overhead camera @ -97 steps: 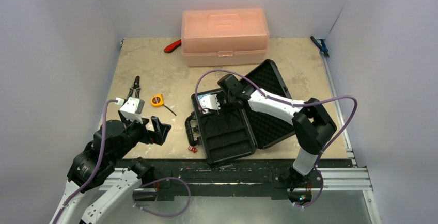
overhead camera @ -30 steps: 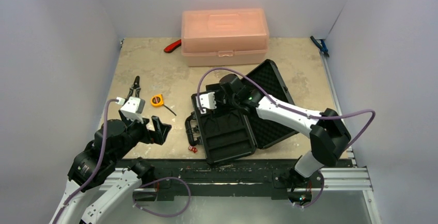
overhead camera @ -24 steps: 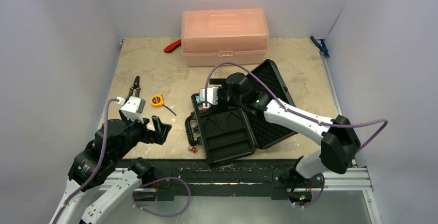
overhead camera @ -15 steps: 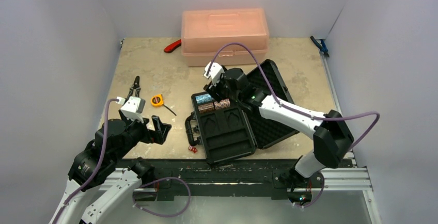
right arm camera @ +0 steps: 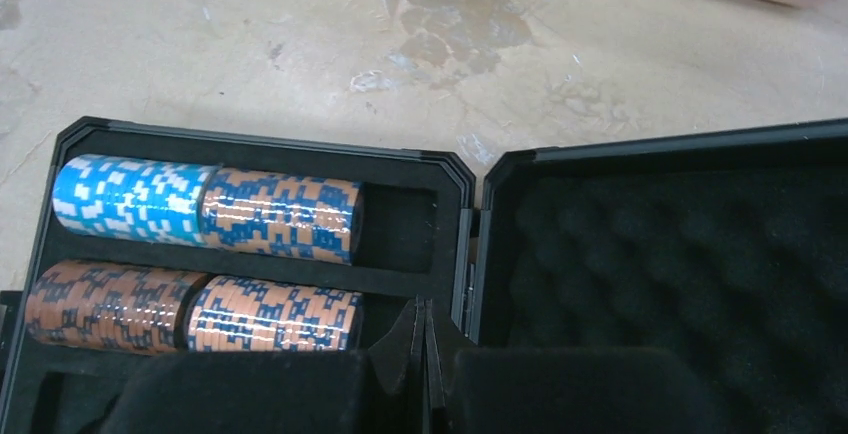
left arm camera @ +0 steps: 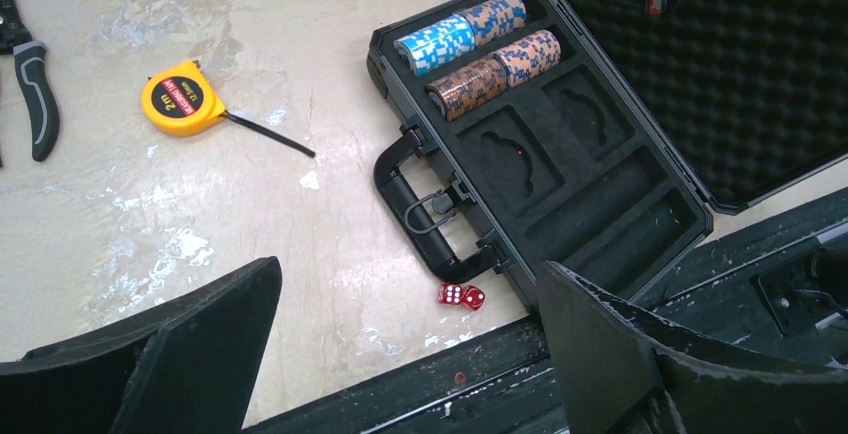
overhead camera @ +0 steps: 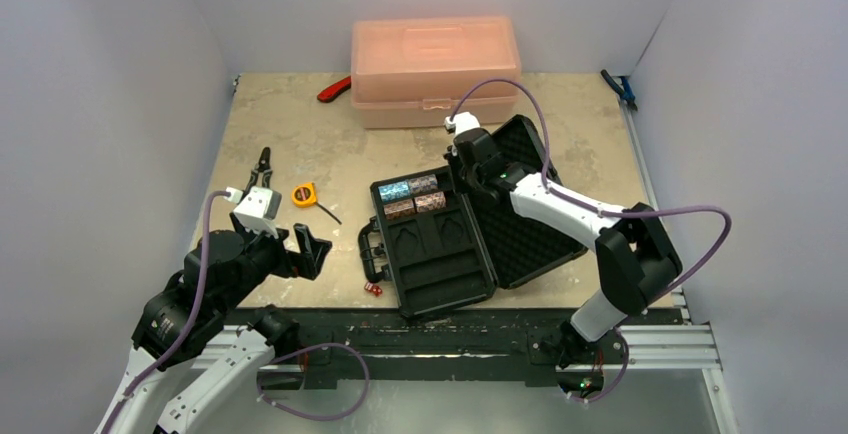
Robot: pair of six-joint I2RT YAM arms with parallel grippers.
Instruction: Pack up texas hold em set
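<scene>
Loosely around briefcase (overhead camera: 445, 269): tape measure (left arm camera: 183, 99), pliers (overhead camera: 262, 165), pink box (overhead camera: 435, 69)

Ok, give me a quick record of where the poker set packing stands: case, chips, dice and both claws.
case: black foam-lined briefcase, lid open, flat on the table
chips: four cylindrical poker chip stacks, lying in the case's far slots
other slots: empty
dice: two small red dice, on the table beside the case, not packed
left claw: open, empty, apart from the case
right claw: shut, holding nothing, over the case
</scene>
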